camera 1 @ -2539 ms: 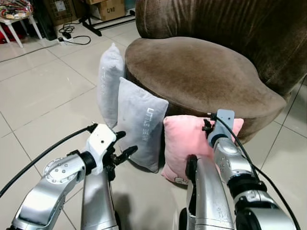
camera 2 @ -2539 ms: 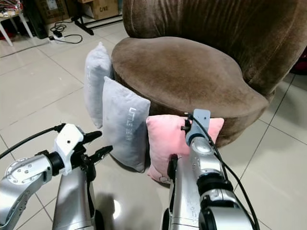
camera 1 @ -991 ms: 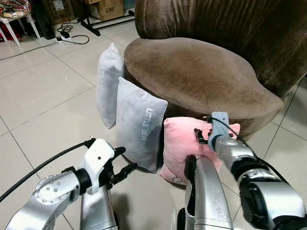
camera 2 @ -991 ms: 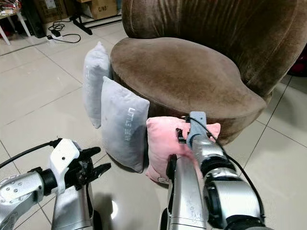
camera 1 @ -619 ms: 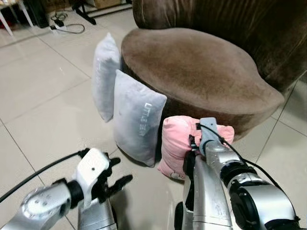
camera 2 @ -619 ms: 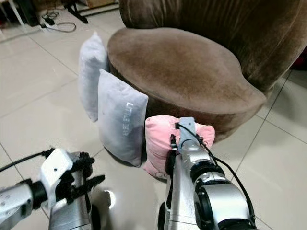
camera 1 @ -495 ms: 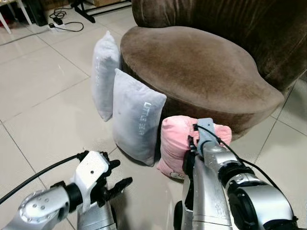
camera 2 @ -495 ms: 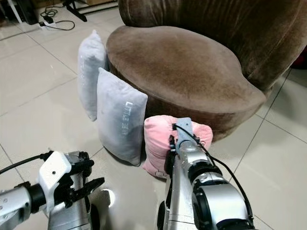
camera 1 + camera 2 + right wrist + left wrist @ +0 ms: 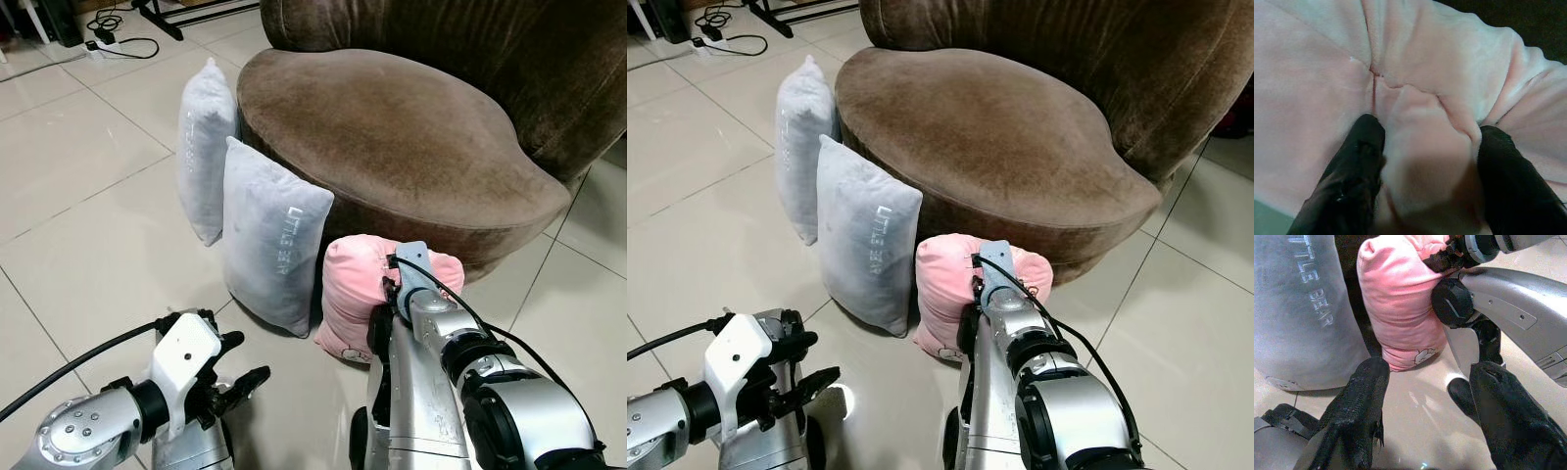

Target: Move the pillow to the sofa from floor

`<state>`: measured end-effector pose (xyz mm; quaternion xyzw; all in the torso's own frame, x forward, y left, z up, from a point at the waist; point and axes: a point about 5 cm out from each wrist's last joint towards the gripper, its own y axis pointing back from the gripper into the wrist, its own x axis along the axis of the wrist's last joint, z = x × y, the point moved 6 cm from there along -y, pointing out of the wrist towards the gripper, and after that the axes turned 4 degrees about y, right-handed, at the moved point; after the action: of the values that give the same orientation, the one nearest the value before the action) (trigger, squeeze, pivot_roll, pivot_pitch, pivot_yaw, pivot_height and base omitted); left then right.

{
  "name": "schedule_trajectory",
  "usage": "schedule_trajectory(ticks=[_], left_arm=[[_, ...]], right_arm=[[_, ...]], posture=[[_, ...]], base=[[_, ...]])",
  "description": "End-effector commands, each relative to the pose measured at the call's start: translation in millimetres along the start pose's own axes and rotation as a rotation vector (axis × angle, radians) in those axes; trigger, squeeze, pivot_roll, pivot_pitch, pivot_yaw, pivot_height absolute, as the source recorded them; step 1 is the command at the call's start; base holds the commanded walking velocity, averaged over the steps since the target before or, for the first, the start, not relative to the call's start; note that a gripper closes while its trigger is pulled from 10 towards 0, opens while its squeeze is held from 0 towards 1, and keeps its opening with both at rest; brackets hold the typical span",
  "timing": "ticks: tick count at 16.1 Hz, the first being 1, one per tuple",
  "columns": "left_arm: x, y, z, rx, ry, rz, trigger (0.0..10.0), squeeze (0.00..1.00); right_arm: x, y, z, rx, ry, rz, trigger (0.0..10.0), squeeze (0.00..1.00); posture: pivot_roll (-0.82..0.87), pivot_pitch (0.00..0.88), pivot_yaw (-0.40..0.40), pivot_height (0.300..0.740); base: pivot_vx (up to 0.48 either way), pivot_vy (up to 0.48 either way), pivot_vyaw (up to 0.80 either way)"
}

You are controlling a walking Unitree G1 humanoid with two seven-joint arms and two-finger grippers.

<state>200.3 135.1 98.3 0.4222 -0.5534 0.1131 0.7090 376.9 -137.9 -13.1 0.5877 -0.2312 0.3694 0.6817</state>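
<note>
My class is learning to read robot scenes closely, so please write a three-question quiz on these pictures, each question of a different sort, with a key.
1. True or false: the pink pillow lies on the sofa seat.
2. Which gripper pinches a fold of the pink pillow? A) left gripper B) right gripper
3. Fill in: ___ grey pillows stand against the sofa.

Key: 1 false, it stands on the floor; 2 B; 3 two.
</note>
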Motion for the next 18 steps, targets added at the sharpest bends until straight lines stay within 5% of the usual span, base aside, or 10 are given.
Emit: schedule_trajectory(ticks=[1, 18], left_arm=[[2, 0.9, 4.0, -0.008, -0.003, 0.006, 10.0, 0.0], [-1, -9.1, -4.2, -0.023, 0.013, 0.006, 10.0, 0.0]], right_arm=[[-27, 0.8, -6.7, 0.023, 0.004, -0.086, 0.0, 0.0], [-26, 1.7, -19.6, 0.112, -0.031, -0.069, 0.0, 0.0]], posture=[[-0.02, 0.119, -0.074, 0.385], [-0.01, 0.024, -0.082, 0.385]], base=[[0.0, 0.0, 0.0], [0.0, 0.0, 0.0]])
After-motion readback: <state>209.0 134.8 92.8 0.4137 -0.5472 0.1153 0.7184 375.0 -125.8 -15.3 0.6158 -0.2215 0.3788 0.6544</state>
